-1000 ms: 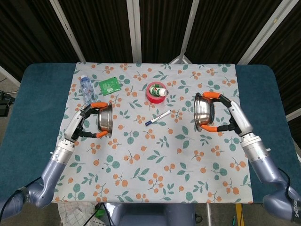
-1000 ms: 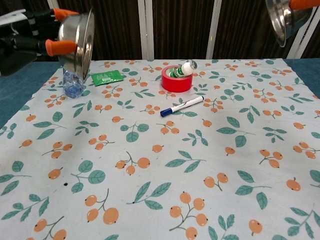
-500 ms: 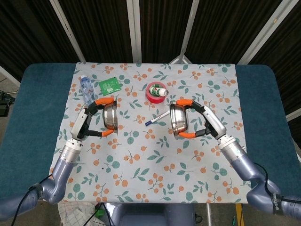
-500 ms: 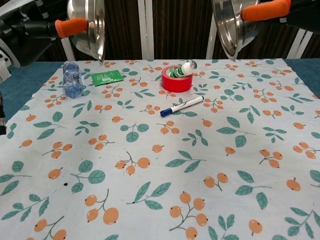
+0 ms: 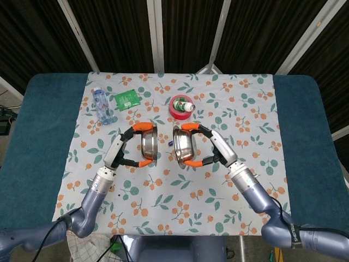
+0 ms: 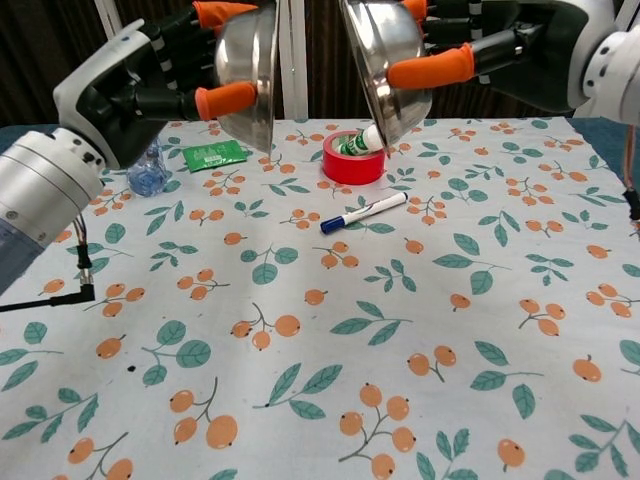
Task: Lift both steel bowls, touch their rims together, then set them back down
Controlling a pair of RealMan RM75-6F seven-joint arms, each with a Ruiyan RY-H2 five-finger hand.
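Observation:
Two steel bowls hang in the air above the middle of the cloth, tipped on edge with their open sides facing each other. My left hand (image 5: 126,147) (image 6: 185,70) grips the left bowl (image 5: 149,145) (image 6: 247,60) with orange-tipped fingers over its rim. My right hand (image 5: 210,147) (image 6: 470,50) grips the right bowl (image 5: 183,146) (image 6: 385,55) the same way. A narrow gap shows between the two rims in both views.
On the floral cloth (image 5: 180,180) lie a blue marker (image 6: 362,213), a red tape roll (image 5: 180,107) (image 6: 352,160) with a small green-and-white bottle (image 6: 365,138) in it, a water bottle (image 5: 101,105) (image 6: 147,172) and a green packet (image 5: 127,99) (image 6: 213,154).
Both hands have carried their bowls inward from the cloth's sides toward the middle. The bowls now face each other closely.

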